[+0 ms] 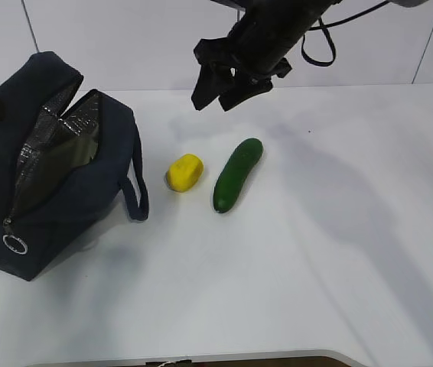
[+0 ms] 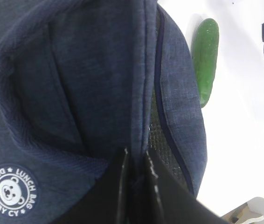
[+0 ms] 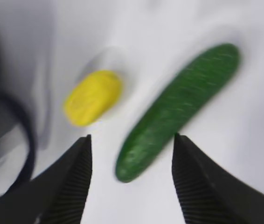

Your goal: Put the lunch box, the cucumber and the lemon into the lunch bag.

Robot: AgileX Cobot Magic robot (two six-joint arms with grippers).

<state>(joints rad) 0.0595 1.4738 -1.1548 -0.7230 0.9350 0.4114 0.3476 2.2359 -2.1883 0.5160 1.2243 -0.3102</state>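
Note:
The navy lunch bag (image 1: 63, 183) stands at the left, its zipper open and the silver lining showing. My left gripper (image 2: 136, 155) is shut on the bag's fabric (image 2: 99, 84) at the opening's rim. The yellow lemon (image 1: 183, 172) and the dark green cucumber (image 1: 237, 173) lie side by side on the table, right of the bag. My right gripper (image 1: 215, 98) is open and empty, hovering above and behind them. In the right wrist view its jaws (image 3: 132, 137) frame the cucumber's (image 3: 178, 107) near end, with the lemon (image 3: 92, 97) to the left. The lunch box is not in view.
The white table (image 1: 316, 252) stretches to the right and front of the objects. One bag handle (image 1: 136, 191) hangs down toward the lemon. The zipper's ring pull (image 1: 14, 244) hangs at the bag's front corner. A white wall stands behind the table.

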